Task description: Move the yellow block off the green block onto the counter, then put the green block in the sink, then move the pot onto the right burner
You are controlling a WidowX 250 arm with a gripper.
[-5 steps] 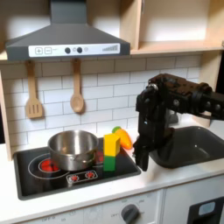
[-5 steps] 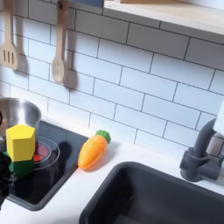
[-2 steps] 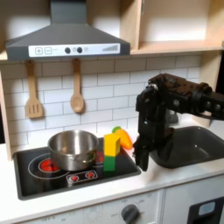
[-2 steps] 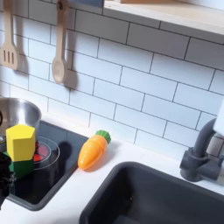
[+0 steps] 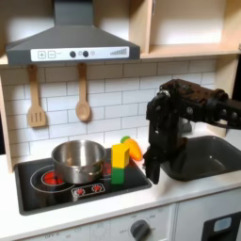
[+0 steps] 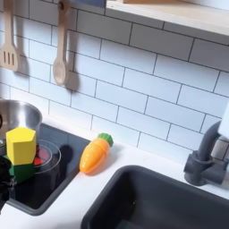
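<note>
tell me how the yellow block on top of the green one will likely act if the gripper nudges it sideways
The yellow block sits loose on the green block, a narrow stacked perch, so a sideways nudge would probably slide or tip it off. It looks rigid with flat faces, so likely no rolling. The gripper hangs beside the stack.

yellow block (image 6: pixel 21 144) on green block (image 6: pixel 21 168), white counter (image 6: pixel 85 200)

In the first exterior view, the pot (image 5: pixel 78 160) sits on the stove panel (image 5: pixel 56 191), between its two burners. To the pot's right, the yellow block (image 5: pixel 121 153) stands on the green block (image 5: pixel 120 173). My gripper (image 5: pixel 152 171) hangs just right of that stack. The sink (image 5: pixel 215 158) lies further right, set into the counter (image 5: pixel 179 196).
</note>
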